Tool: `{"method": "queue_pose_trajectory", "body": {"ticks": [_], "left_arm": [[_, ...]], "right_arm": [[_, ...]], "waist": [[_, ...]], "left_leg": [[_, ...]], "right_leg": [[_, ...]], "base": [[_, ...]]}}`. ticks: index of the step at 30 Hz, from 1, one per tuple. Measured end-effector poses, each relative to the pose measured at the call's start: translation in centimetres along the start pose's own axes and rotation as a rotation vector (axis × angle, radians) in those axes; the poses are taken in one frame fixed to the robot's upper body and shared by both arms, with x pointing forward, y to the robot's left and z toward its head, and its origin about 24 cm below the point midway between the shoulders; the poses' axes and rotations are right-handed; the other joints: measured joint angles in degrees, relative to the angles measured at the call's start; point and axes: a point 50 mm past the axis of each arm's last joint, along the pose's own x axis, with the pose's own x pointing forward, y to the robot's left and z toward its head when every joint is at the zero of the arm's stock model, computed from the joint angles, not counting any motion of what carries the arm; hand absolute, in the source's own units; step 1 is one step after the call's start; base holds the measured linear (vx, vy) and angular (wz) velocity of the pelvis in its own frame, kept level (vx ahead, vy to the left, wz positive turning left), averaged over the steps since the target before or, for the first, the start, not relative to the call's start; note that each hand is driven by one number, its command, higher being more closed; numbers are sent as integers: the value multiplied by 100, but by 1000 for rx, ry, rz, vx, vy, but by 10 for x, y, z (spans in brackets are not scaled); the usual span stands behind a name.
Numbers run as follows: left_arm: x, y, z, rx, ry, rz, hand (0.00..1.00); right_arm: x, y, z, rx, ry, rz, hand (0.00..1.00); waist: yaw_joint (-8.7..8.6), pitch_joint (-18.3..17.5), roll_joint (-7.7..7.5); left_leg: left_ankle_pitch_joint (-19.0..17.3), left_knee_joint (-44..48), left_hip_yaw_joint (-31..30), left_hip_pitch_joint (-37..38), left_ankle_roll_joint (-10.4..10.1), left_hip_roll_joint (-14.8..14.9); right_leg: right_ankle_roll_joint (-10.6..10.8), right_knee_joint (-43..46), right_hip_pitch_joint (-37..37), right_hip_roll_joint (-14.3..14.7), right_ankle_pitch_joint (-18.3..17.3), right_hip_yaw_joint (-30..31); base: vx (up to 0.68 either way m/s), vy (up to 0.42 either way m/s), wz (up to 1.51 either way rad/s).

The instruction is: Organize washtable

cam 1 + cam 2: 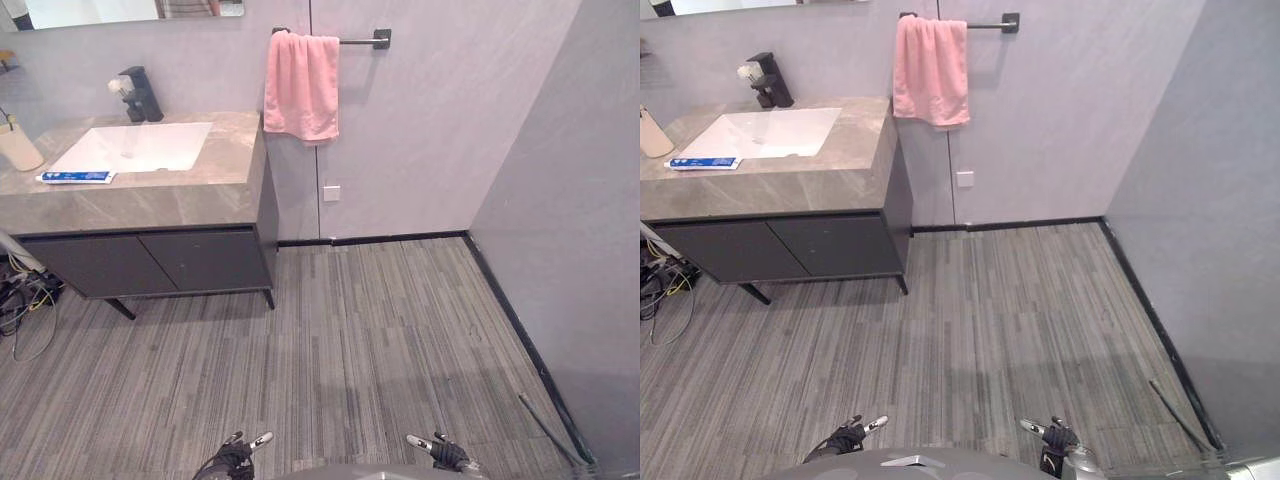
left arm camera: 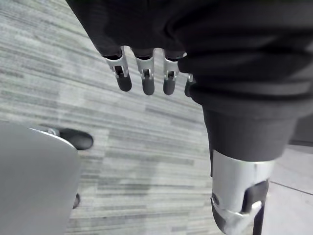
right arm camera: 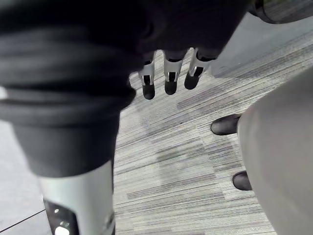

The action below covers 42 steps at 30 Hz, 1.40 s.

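Left hand (image 1: pixel 235 458) and right hand (image 1: pixel 447 455) loose-fingered, empty, well apart from white rectangular sink (image 1: pixel 135 147). Blue-and-white toothpaste tube (image 1: pixel 76 177) flat on grey stone tabletop (image 1: pixel 190 195) at sink's front edge.

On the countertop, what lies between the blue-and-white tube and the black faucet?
The white sink basin lies between the blue-and-white tube and the black faucet, as both eye views show.
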Motion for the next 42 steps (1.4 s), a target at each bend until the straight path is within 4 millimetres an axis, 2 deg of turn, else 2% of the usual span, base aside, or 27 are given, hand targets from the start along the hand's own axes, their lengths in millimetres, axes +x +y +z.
{"method": "queue_pose_trajectory", "body": {"ticks": [16, 19, 42], "left_arm": [[0, 0, 2, -28, -10, -1, 0], [0, -1, 2, -30, -11, -1, 0], [1, -3, 3, -35, -9, -18, 0]], "right_arm": [[1, 5, 2, -15, -5, 15, 0], [1, 7, 2, -31, -4, 22, 0], [0, 7, 1, -32, 1, 33, 0]], "waist": [[-19, 33, -61], [-74, 46, -83], [-122, 40, -103]], "left_leg": [[16, -34, -79, 107, 36, -1], [-4, -33, -94, 122, 57, -26], [-5, -66, -136, 93, 59, -56]], "right_leg": [[65, 149, 60, -5, -68, -124], [67, 191, 39, -37, -137, -164], [67, 146, 36, -72, -157, -246]], "base": [[34, -8, 2], [-23, 17, 4], [2, 1, 1]]}}
